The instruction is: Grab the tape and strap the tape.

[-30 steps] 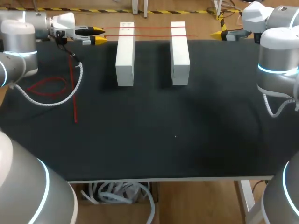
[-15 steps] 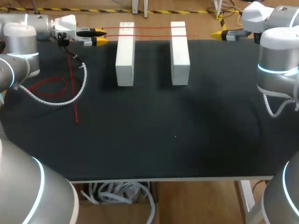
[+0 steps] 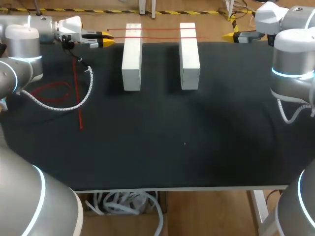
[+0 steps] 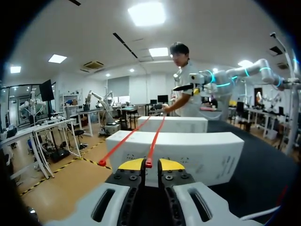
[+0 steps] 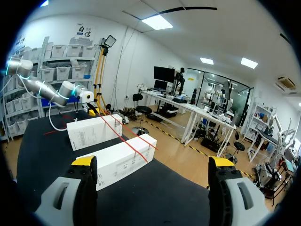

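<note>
Black table cover [image 3: 162,132], head view. Two long white cartons lie side by side at 12 o'clock, long axes running 12 to 6, apart from each other: left box [image 3: 132,59], right box [image 3: 189,56].

Two thin red tape strands cross the tops of both boxes near their far ends, running 9 to 3.
- First tape strand [image 3: 157,38]: the nearer of the two. Its 9 o'clock end sits at the left gripper [image 3: 105,39].
- Second tape strand [image 3: 157,29]: the farther one. The left wrist view shows its end [image 4: 101,163] loose, just beside the gripper, off the table edge.

Left gripper: at 11 o'clock on the table's far edge, pointing toward the left box. In its wrist view the yellow tips are still a little apart, closing, with the red end of the first tape strand [image 4: 148,163] between them.

Right gripper [image 3: 230,35]: at 1 o'clock, past the far edge, well apart from the right box. Its wrist view shows the fingers spread wide, released, with nothing between them [image 5: 153,165].

More red tape at 9 to 10 o'clock: a flat tape loop [image 3: 49,91], and just beside it a straight tape strip [image 3: 78,93] running 12 to 6. A white coiled cable [image 3: 78,104] from the left arm drapes over both.
</note>
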